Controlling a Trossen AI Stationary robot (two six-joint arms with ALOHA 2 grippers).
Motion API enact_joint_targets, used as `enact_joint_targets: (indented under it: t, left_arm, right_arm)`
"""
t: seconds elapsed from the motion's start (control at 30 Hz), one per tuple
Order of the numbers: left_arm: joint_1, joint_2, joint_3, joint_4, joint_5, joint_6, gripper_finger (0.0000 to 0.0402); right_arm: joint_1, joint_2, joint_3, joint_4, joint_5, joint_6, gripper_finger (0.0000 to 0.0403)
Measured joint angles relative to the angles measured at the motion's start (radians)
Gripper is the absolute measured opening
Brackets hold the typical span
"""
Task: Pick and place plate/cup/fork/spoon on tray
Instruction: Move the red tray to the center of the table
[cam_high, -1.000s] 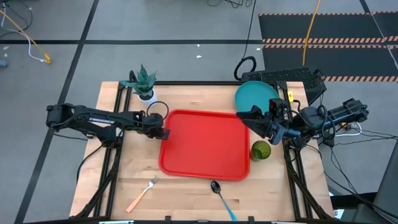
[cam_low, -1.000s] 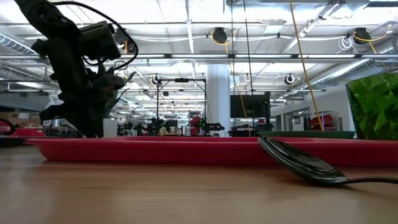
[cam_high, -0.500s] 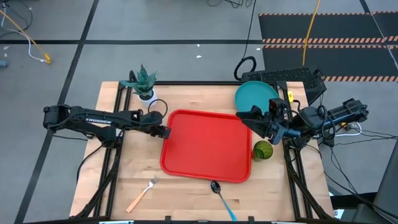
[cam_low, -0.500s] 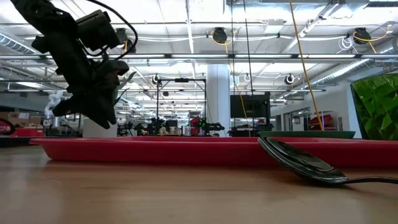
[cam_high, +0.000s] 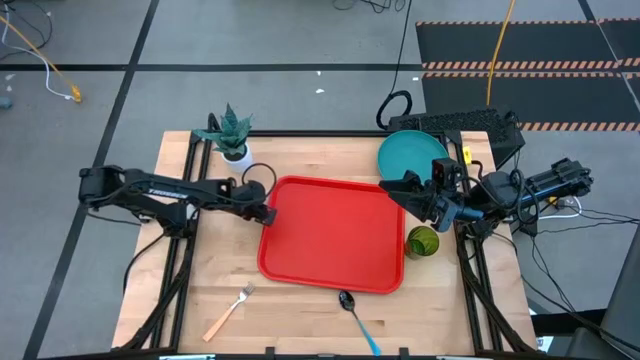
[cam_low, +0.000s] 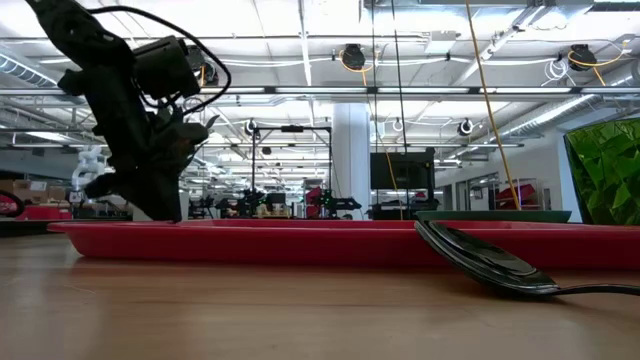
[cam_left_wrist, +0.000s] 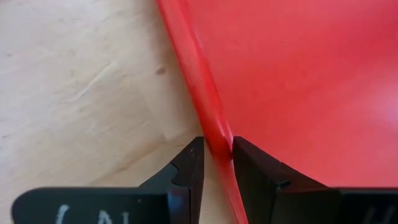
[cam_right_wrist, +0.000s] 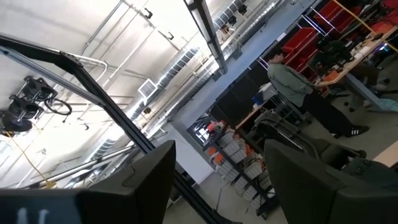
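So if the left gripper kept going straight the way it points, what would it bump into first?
Hardly anything: the left gripper already straddles the red tray's left rim, one finger on each side. Straight ahead lies only the bare tray floor; probably the far rim is the first obstacle. Depth is hard to judge.

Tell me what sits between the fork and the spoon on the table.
Nothing: in the high view, bare wood separates the fork from the spoon. The tray lies farther back, clear of that stretch.
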Motion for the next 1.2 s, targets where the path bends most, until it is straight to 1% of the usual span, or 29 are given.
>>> enact_joint_targets:
  t: [0.17,0.33,0.4,0.5,0.57,0.73,0.83,1.0,1.2]
  left_arm:
    - [0.0,0.035,0.001,0.02,0.002,-0.022,0.0086]
    - [0.0,0.047,0.002,-0.005,0.011,-0.132,0.0085]
    - [0.0,0.047,0.002,-0.01,0.011,-0.179,0.0076]
    - [0.0,0.047,0.002,-0.01,0.018,-0.255,0.0051]
    - [0.0,0.047,0.002,-0.005,0.021,-0.279,0.0041]
    - [0.0,0.047,0.002,-0.007,0.023,-0.341,0.0042]
    - [0.0,0.047,0.002,-0.01,0.024,-0.389,0.0051]
    - [0.0,0.047,0.001,-0.01,0.018,-0.412,0.0042]
    - [-0.001,0.047,0.001,-0.009,0.021,-0.428,0.0042]
  right_arm:
    - [0.0,0.0,0.0,0.001,0.001,0.001,0.0239]
    - [0.0,0.0,0.0,0.0,0.001,0.001,0.0239]
    - [0.0,0.0,0.0,0.001,0.002,0.001,0.0239]
    - [0.0,0.0,0.0,0.0,0.002,0.001,0.0239]
    - [0.0,0.0,0.0,0.0,0.002,0.0,0.0239]
    - [0.0,0.0,0.0,-0.001,0.001,-0.001,0.0239]
    - [0.0,0.0,0.0,-0.002,0.0,-0.001,0.0239]
    - [0.0,0.0,0.0,-0.002,-0.001,-0.002,0.0239]
    - [0.0,0.0,0.0,-0.003,-0.028,-0.001,0.0239]
